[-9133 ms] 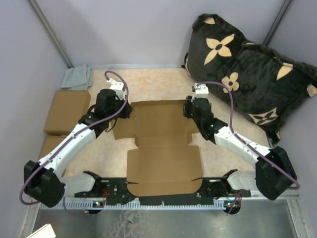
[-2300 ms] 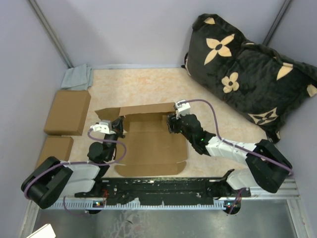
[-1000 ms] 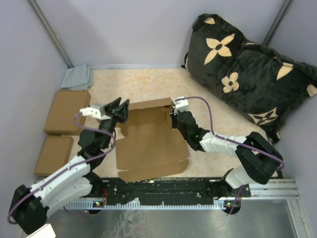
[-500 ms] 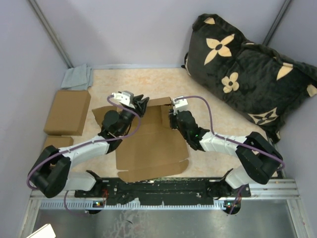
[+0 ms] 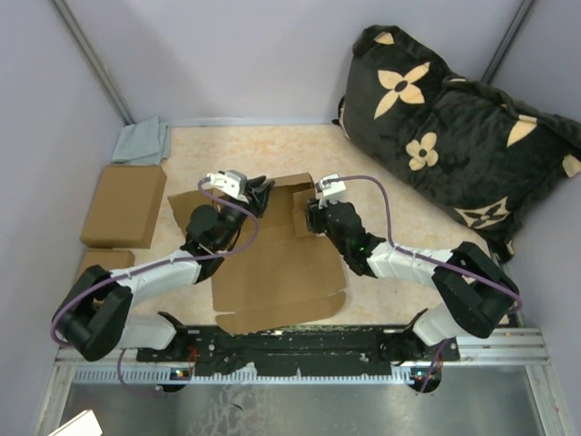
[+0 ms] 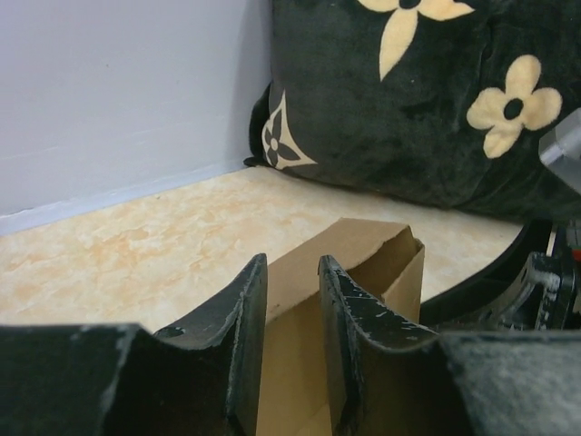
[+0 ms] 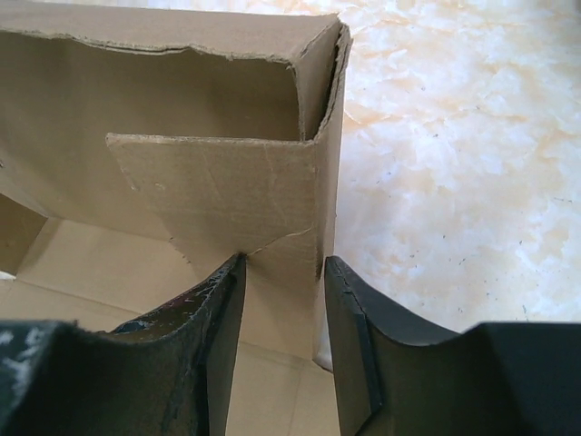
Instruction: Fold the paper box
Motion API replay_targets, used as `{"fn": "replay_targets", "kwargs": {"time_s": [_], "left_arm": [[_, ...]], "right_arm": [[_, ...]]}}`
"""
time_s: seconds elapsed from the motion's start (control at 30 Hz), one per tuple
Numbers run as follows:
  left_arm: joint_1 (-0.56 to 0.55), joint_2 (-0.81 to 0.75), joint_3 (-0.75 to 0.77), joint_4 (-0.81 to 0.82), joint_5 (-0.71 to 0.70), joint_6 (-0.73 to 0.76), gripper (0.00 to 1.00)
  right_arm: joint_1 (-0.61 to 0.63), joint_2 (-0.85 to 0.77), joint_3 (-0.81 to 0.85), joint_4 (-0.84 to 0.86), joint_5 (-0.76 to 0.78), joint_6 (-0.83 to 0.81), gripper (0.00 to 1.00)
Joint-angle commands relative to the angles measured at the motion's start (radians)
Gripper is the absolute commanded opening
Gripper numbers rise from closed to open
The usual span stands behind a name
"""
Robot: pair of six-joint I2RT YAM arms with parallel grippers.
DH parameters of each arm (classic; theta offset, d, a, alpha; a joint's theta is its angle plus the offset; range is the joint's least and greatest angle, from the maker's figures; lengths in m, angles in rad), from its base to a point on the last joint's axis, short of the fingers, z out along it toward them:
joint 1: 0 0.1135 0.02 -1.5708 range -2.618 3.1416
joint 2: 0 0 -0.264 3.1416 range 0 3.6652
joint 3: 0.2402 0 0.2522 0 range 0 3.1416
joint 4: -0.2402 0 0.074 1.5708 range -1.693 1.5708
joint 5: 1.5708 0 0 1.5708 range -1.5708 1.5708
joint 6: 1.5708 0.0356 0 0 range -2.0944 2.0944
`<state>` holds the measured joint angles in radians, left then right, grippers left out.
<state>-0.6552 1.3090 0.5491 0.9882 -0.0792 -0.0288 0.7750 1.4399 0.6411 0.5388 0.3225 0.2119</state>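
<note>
Far L: crumpled grey cloth (image 5: 141,142), then two flat, plain brown cardboard blocks (image 5: 123,205). L gripper (image 6: 292,263): scuffed black fingers a narrow gap apart w/ brown card showing between; can't tell if it's pinched. Mid-table on the marbled beige top (image 5: 236,150) lies the paper box (image 5: 277,272): thin matte card, base flat, far wall upright, rough-cut edges. R gripper (image 7: 283,263): jaws parted, either side of the box's R corner wall. Far R: black plush pillow (image 5: 454,136), tan flower shapes.
</note>
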Motion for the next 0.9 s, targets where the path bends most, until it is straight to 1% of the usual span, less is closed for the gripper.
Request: {"fn": "replay_targets", "kwargs": {"time_s": [0.0,0.2,0.3,0.4,0.47,0.67,0.77,0.87], "left_arm": [[-0.004,-0.032,-0.031,0.014,0.029,-0.007,0.35],[-0.004,-0.054,-0.055,-0.011,0.04,-0.029,0.33],[-0.004,-0.052,-0.06,-0.019,0.047,-0.036,0.33],[-0.004,-0.06,-0.071,-0.008,0.04,-0.044,0.33],[-0.004,-0.075,-0.082,0.005,0.032,-0.045,0.32],[-0.005,-0.168,-0.098,-0.034,-0.041,-0.026,0.34],[-0.004,-0.216,-0.1,-0.064,-0.092,-0.011,0.36],[-0.004,-0.236,-0.06,-0.094,-0.124,0.024,0.38]], "right_arm": [[-0.023,-0.029,0.008,0.113,-0.032,0.004,0.41],[-0.064,-0.012,0.019,0.144,-0.151,0.026,0.41],[-0.072,-0.012,0.021,0.146,-0.186,0.034,0.41],[-0.074,-0.003,0.034,0.118,-0.203,0.035,0.37],[-0.074,0.0,0.038,0.102,-0.218,0.037,0.36],[-0.074,-0.026,0.011,0.094,-0.198,0.054,0.39],[-0.074,-0.023,0.015,0.082,-0.197,0.046,0.39],[-0.074,-0.017,0.013,0.081,-0.206,0.043,0.38]]}}
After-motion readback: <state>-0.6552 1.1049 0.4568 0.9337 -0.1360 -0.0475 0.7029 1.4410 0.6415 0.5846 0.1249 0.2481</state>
